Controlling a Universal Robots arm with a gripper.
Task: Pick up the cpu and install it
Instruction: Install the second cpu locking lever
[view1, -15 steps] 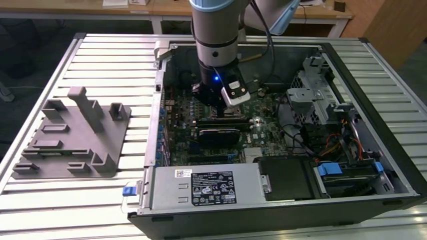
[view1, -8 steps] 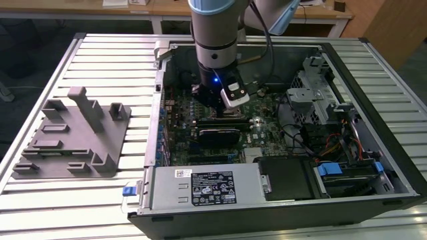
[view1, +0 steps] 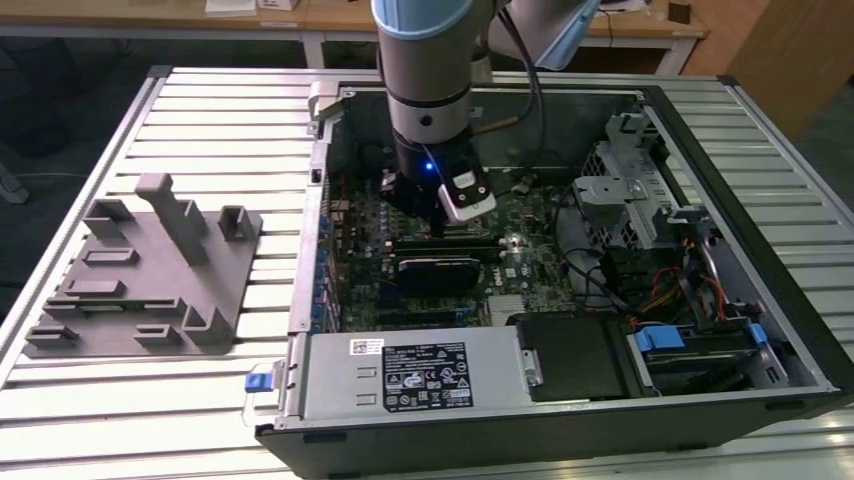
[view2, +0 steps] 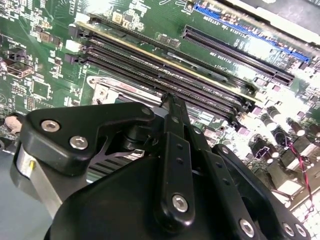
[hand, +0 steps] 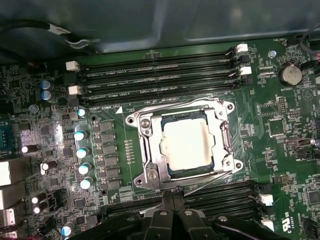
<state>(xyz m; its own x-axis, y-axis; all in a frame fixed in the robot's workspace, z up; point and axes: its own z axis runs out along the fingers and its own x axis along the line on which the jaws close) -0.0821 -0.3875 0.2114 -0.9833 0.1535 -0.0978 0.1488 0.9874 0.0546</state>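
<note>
Gripper (hand: 172, 192): black, low over the socket; fingers (view2: 172, 107) pressed together with nothing between them, tips just beside one edge of the socket frame.

Chip (hand: 186, 145): shiny square, lying flat inside the socket, not held. Square, so no long side to line up. Appears to be seated in place already.

Way from gripper to chip: straight ahead of the closed fingertips and a little lower, very near; in the first wrist view the fingertips sit just outside the frame edge, apart from the chip.

Socket (hand: 144, 150): silver metal frame all around the chip, screws at the corners.

Memory slots (hand: 160, 75): long black rows on the far side of the socket; more rows on the near side, partly under the gripper.

Green board (view1: 534, 225): holds the socket; small round silver caps stand beside the socket.

Computer case (view1: 787, 330): open box around the board and the arm; grey metal box with a label (view1: 400, 375) well apart from the socket, at the case edge.

Grey holder (view1: 140, 270): outside the case, well apart from the socket, on the slatted table (view1: 214, 110).
</note>
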